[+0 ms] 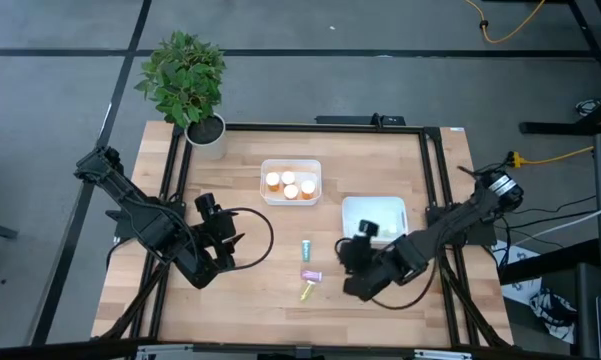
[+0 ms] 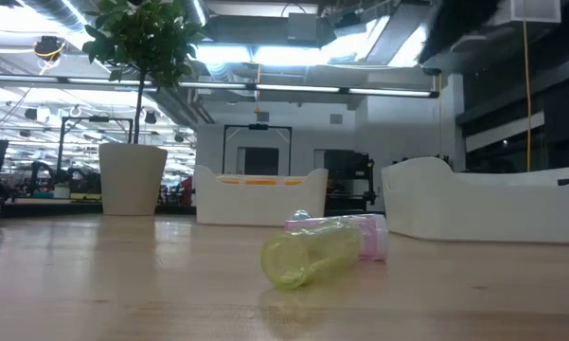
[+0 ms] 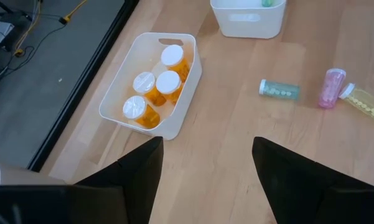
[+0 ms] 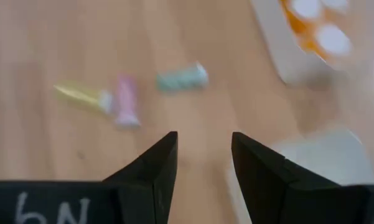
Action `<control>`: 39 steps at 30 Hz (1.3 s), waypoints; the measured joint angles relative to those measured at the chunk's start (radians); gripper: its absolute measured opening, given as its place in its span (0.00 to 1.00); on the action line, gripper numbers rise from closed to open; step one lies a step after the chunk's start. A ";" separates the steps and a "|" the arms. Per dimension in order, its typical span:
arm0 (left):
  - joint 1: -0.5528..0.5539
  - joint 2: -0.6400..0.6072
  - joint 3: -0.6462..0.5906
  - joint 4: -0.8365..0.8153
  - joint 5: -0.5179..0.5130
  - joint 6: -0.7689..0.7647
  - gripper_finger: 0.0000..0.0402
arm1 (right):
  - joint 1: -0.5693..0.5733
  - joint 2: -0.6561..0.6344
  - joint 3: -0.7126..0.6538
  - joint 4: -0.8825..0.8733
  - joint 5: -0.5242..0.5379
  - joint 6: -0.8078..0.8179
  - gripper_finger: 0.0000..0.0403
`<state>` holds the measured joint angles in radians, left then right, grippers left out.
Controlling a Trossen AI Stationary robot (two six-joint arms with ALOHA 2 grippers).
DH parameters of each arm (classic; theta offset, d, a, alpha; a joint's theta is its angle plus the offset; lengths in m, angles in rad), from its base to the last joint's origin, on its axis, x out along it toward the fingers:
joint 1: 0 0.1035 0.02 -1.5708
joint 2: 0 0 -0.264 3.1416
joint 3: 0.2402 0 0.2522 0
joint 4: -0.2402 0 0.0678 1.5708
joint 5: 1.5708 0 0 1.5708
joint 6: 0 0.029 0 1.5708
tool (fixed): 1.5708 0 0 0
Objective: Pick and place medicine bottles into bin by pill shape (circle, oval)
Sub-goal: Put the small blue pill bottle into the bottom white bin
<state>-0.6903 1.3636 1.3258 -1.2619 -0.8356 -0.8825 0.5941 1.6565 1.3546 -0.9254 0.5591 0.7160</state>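
Observation:
Three small medicine bottles lie on their sides on the table near its middle: a teal one (image 1: 306, 250), a pink one (image 1: 311, 275) and a yellow one (image 1: 307, 291). Several orange bottles with white caps (image 3: 155, 84) stand upright in the far white bin (image 1: 291, 198). A second white bin (image 1: 373, 212) to its right holds something green (image 3: 266, 3). My left gripper (image 3: 206, 168) hovers open to the left of the loose bottles. My right gripper (image 4: 203, 155) hovers open just to their right, beside the second bin.
A potted plant (image 1: 185, 85) stands at the table's far left corner. A black frame rail (image 1: 320, 126) runs around the table's edges. Bare wood lies between the loose bottles and the near edge.

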 joint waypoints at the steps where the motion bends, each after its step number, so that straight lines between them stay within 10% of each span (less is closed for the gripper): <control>1: 0.000 0.000 0.000 0.000 0.000 0.000 0.60 | 0.000 0.009 -0.002 0.057 -0.001 -0.033 0.38; 11: 0.000 0.000 0.000 0.000 -0.001 0.000 0.60 | -0.049 0.127 -0.004 0.379 -0.107 -0.347 0.38; 39: 0.000 0.000 0.000 0.000 -0.005 -0.075 0.60 | -0.134 0.211 -0.004 0.453 -0.248 -0.364 0.38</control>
<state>-0.6903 1.3636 1.3257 -1.2620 -0.8410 -0.9580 0.4599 1.8678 1.3505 -0.4729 0.3115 0.3520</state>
